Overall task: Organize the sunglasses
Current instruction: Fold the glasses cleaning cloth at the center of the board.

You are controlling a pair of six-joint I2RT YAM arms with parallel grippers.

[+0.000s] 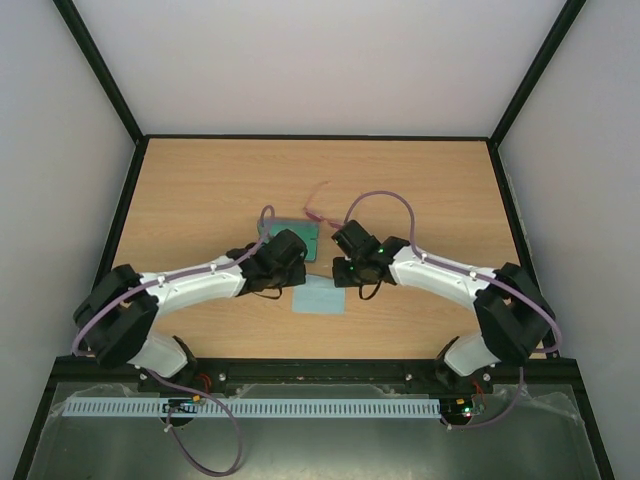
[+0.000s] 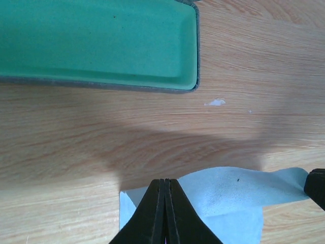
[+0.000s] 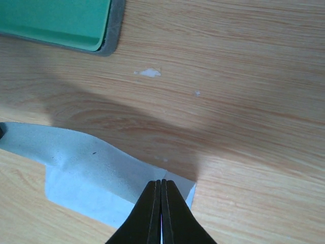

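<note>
The sunglasses (image 1: 316, 212) lie on the table just beyond the case, thin pinkish-red wire, partly hidden by the right arm. The grey-blue case (image 1: 298, 232) lies open, its green lining (image 2: 101, 40) up; one corner of it shows in the right wrist view (image 3: 104, 30). The light-blue cloth (image 1: 320, 298) lies nearer than the case. My left gripper (image 2: 165, 180) is shut on its far left corner, and my right gripper (image 3: 161, 181) is shut on its far right corner. The far edge of the cloth (image 3: 86, 152) is raised and stretched between them, over the flat part (image 2: 228, 223).
Small white specks (image 2: 215, 102) mark the wood between the case and the cloth. Dark-framed walls enclose the table on three sides (image 1: 130, 200). Both arms reach in from the near edge and meet at the middle.
</note>
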